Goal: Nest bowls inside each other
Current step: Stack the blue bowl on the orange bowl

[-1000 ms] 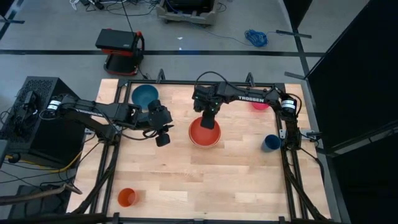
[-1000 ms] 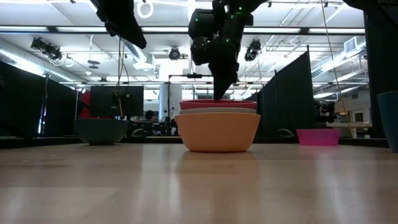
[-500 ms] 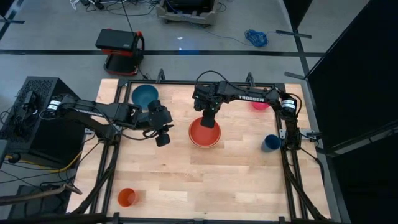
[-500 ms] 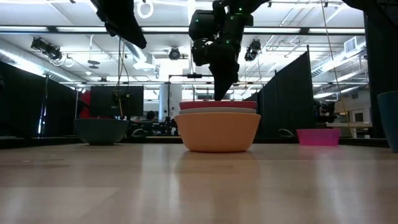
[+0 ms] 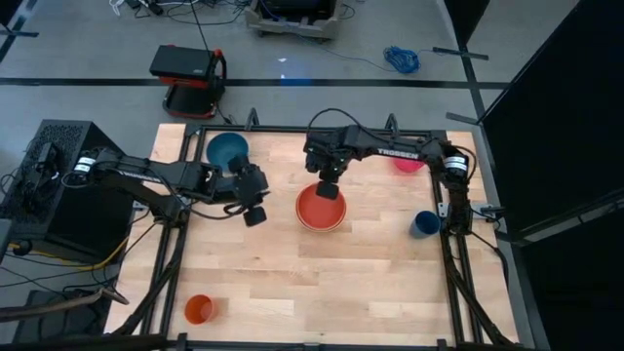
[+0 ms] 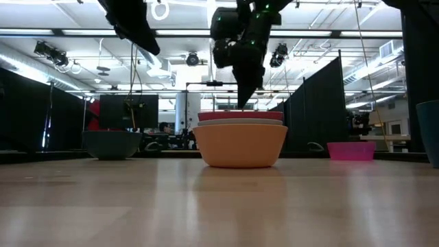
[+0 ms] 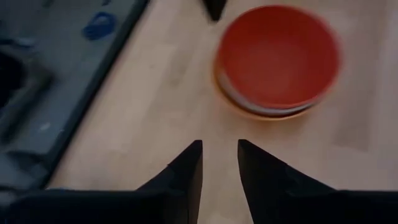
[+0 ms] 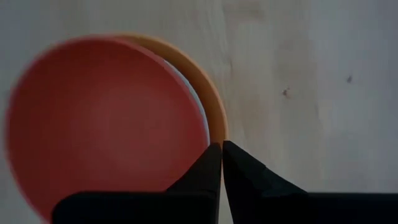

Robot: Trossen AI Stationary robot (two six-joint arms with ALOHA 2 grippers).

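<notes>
Bowls stacked red (image 5: 321, 208) in white (image 6: 241, 122) in orange (image 6: 240, 145) just beneath the right gripper (image 5: 329, 191), fingers pressed together, left gripper (image 5: 255, 215) beside, fingers slightly apart, empty, teal bowl (image 5: 227, 149) and pink bowl (image 6: 351, 150) apart on pale wooden table (image 5: 292, 283), black curtained room beyond.

Seen from directly overhead, the whole desk (image 5: 312, 263); a second camera at desktop level looks across it into the room. The right wrist camera looks down from close above, the left at a slant from farther off, on the stacked bowls (image 5: 321, 208), common to all four views.
</notes>
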